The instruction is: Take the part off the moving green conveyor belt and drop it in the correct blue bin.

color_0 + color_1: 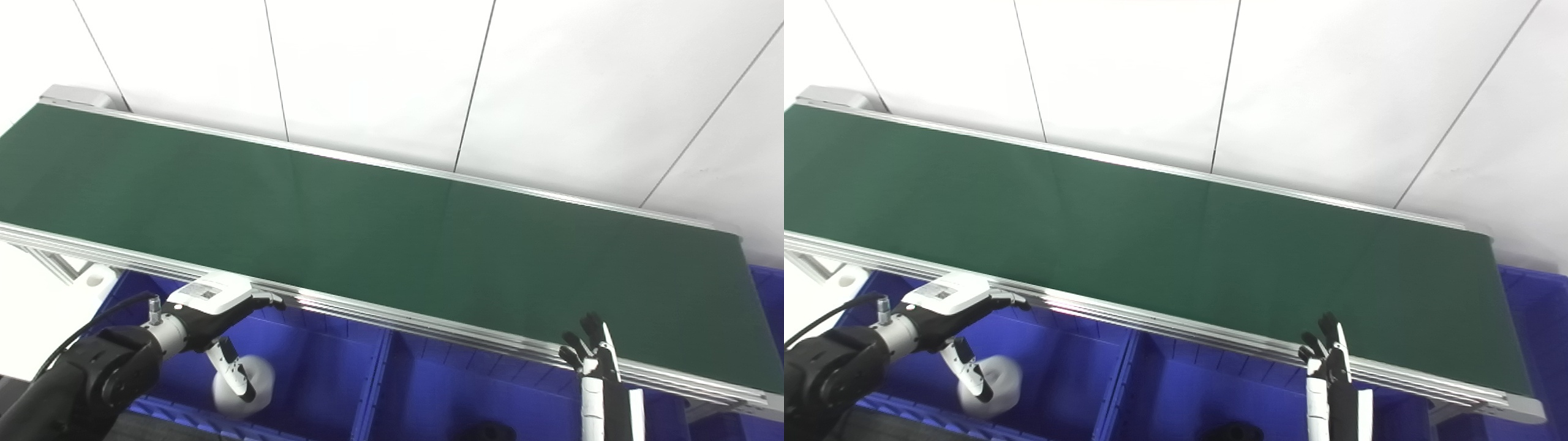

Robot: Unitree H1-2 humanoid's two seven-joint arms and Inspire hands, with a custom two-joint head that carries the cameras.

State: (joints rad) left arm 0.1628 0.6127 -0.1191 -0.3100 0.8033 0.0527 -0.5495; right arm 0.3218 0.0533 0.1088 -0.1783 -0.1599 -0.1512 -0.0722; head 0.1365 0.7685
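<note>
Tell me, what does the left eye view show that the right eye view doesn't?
Very little differs. Only the left eye view shows more wall past the belt's left end. Only the right eye view shows the belt's near right corner. Both share the bare green belt, the blue bins below it, the left hand over a bin with a white part beneath its fingers, and the right hand raised, fingers apart, by the belt's near edge.

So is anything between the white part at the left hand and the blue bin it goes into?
Nothing visible. The white part is already off the belt, below the left hand and over the leftmost blue bin. Whether the hand holds it is unclear.
</note>
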